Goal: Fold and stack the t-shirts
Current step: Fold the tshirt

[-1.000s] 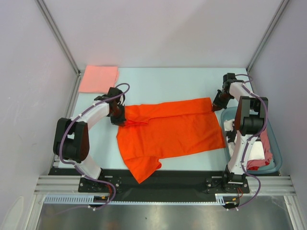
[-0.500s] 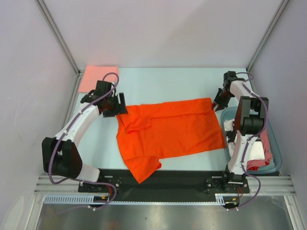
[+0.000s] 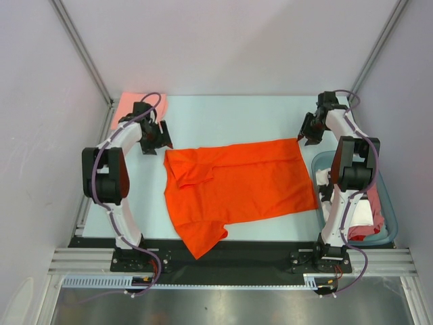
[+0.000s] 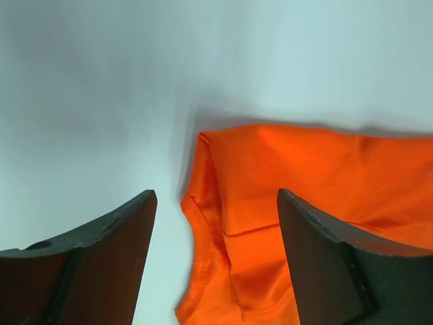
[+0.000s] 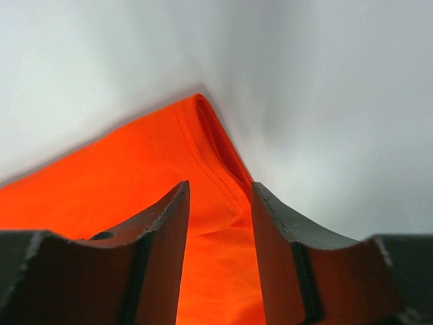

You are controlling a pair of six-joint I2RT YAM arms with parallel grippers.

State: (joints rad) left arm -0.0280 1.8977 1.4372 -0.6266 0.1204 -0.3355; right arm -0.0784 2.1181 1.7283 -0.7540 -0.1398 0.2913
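The bright orange-red soft cloth t-shirt [image 3: 237,179] lay spread across the middle of the pale blue-green desk [image 3: 230,115], one sleeve trailing toward the near edge. My left fingers [image 4: 115,230] stood wide apart and empty, just off its far left corner. My right fingers [image 5: 162,230] were parted too, above the far right hem corner, pinching nothing. I judged the shirt light, limp and quick to sag, so best pinched at both far corners together.

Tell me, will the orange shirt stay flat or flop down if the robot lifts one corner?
Probably flop: the orange shirt lies limp with soft wrinkles, like thin cloth. It looks light, so it would likely dangle from the lifted corner. Pushed, it would probably bunch up, as its folded edge suggests.
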